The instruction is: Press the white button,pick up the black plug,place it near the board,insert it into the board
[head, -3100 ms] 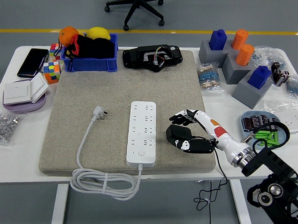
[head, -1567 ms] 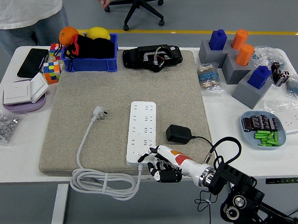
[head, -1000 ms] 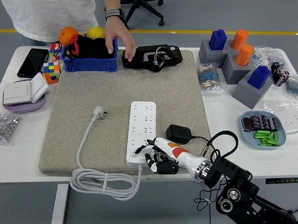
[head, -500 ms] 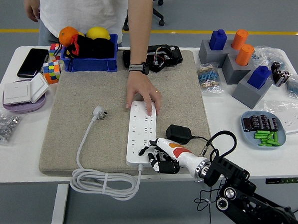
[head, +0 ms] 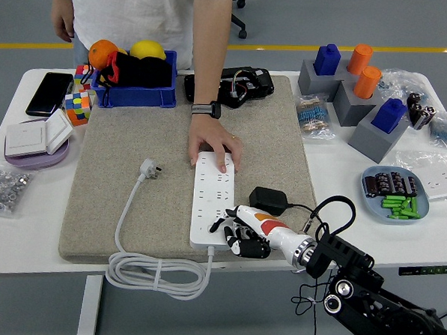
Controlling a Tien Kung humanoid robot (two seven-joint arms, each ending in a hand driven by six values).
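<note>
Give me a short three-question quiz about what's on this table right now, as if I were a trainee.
1. True or false: the black plug is already inserted in the power strip.
2. Whose hand rests on the strip's far end: A) the robot's, B) a person's?
3. Which robot hand is at the strip's near end?

Key
1. False; it lies on the mat beside the strip.
2. B, the person's hand.
3. The right hand, fingers mostly curled, holding nothing.
</note>
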